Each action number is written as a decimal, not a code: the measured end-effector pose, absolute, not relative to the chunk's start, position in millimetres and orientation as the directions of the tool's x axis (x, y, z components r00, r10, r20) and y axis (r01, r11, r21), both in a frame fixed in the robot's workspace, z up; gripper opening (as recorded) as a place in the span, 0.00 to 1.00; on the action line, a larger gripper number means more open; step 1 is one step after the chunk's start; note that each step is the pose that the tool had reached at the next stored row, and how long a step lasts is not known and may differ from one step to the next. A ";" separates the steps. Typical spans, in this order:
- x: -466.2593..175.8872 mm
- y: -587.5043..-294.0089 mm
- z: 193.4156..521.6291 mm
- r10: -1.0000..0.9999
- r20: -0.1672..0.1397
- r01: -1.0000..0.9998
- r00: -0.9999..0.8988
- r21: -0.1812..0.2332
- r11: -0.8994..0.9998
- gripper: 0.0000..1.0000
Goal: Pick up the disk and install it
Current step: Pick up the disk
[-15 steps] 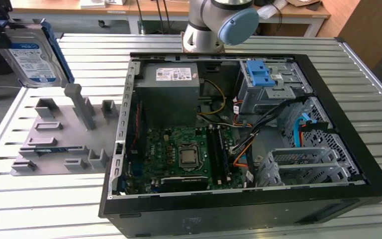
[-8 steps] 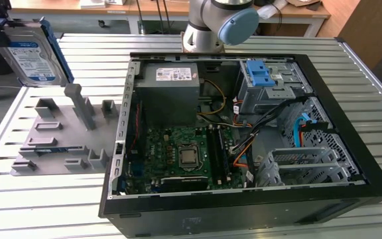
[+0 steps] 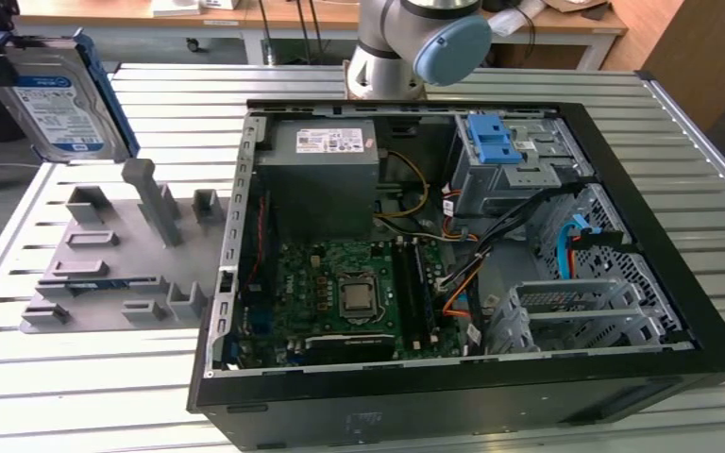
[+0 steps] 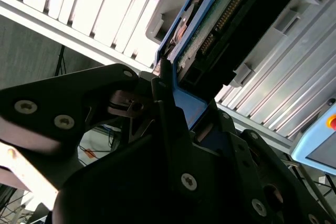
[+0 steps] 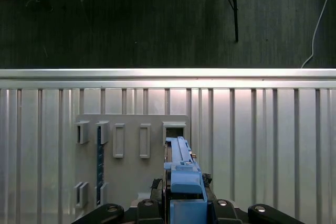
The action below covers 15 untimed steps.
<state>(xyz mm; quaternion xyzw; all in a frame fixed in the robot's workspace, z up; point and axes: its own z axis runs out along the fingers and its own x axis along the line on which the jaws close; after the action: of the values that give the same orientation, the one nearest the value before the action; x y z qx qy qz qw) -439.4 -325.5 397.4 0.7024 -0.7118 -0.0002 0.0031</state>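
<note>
The disk (image 3: 60, 94) hangs in the air at the exterior view's far left, upright, its label towards the camera and its blue carrier frame along the edges; it is above the slatted table (image 3: 73, 396), up off the grey holder fixture (image 3: 124, 274) and well apart from the open computer case (image 3: 463, 401) that lies beside that fixture. The gripper (image 5: 182, 205) is clenched on the disk: in the first wrist view the disk stands edge-on between the jaws, and in the second wrist view a black finger (image 4: 164, 108) presses against the blue frame at the disk's end.

The picking up looks done, judging by the disk being clear of every surface; the installing is not done, since the disk is nowhere near the case. Inside the case, a drive cage (image 3: 520, 175) with a blue latch (image 3: 495, 142) sits at the far corner; the grey power-supply box (image 3: 325, 165) is beside it, and the motherboard (image 3: 350, 293) lies nearer the camera.

Several things are hard to make out: the exterior view's edge cuts off the gripper's body; the disk hides the contact of the opposite finger in the second wrist view; cables (image 3: 514, 226) cross below the drive cage, and whether it has a free bay cannot be told.
</note>
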 end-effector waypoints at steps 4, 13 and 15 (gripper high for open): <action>-439.4 -325.6 399.0 -1.000 0.004 -1.000 -0.013 0.005 0.013 0.36; -439.3 -325.5 402.3 -1.000 0.004 -1.000 -0.013 0.005 0.013 0.36; -439.4 -325.6 402.9 -1.000 0.004 -1.000 -0.013 0.005 0.013 0.36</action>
<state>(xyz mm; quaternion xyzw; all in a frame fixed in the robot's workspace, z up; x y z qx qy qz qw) -439.4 -325.6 402.9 0.7024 -0.7118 -0.0002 0.0031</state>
